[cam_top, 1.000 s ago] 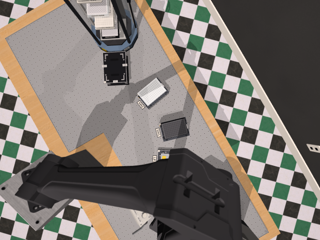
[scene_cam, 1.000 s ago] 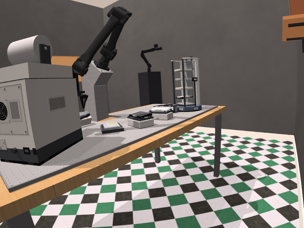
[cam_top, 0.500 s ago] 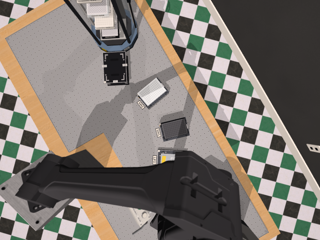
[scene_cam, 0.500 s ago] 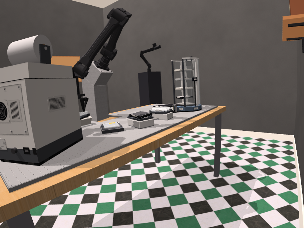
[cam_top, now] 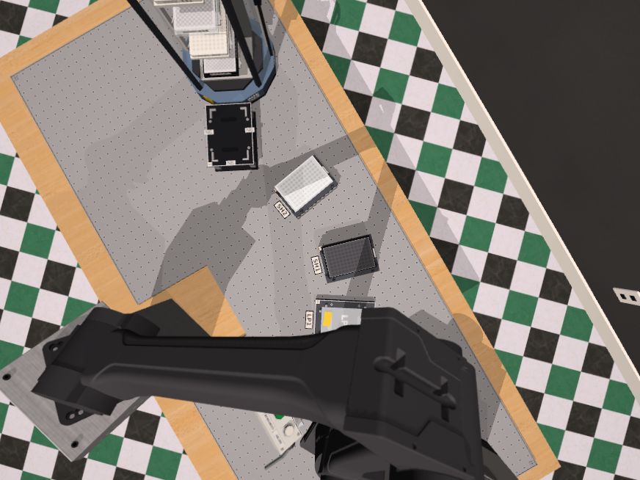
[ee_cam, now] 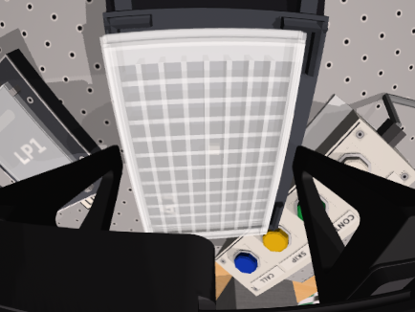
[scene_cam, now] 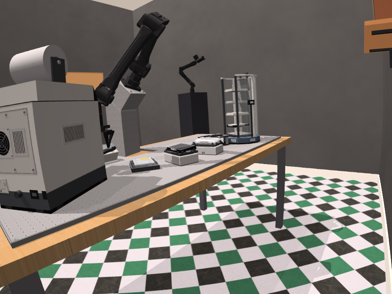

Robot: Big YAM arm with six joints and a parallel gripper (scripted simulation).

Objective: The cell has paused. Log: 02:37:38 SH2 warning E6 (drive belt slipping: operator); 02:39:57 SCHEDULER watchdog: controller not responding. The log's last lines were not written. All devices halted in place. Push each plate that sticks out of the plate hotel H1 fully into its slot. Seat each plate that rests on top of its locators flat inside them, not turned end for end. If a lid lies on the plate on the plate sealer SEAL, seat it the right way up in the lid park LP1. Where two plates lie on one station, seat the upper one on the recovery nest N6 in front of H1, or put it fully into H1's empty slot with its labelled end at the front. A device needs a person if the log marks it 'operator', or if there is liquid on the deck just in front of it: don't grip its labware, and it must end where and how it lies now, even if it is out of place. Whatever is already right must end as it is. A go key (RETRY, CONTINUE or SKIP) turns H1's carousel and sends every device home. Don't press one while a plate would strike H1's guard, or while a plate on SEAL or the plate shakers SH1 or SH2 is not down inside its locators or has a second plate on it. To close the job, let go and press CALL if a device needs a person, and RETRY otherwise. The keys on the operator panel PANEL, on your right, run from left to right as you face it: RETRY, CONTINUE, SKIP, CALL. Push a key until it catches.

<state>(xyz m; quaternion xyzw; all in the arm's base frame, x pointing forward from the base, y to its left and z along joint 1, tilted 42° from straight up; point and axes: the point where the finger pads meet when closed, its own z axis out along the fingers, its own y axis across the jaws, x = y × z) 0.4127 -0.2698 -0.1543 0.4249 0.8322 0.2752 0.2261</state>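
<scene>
In the wrist view a translucent white gridded plate top or lid (ee_cam: 204, 133) lies on the dark stage of the sealer SEAL (scene_cam: 47, 139). My gripper (ee_cam: 207, 155) is open and empty. It hangs above the near end of that plate, with one finger on each side and apart from it. In the side view the gripper (scene_cam: 107, 135) is close behind the sealer. The lid park LP1 (ee_cam: 28, 140) lies to the left; it shows a pale face with a yellow mark (cam_top: 327, 320). The operator panel (ee_cam: 287, 248) lies at the lower right, with a blue CALL key (ee_cam: 245, 262) and a yellow SKIP key (ee_cam: 275, 240).
A white plate lies on SH2 (cam_top: 304, 185) and a dark plate on SH1 (cam_top: 348, 256). The black nest N6 (cam_top: 230, 135) is bare in front of the plate hotel H1 (cam_top: 216, 41), where pale plates show. My arm (cam_top: 258, 371) hides the sealer and most of the panel from above.
</scene>
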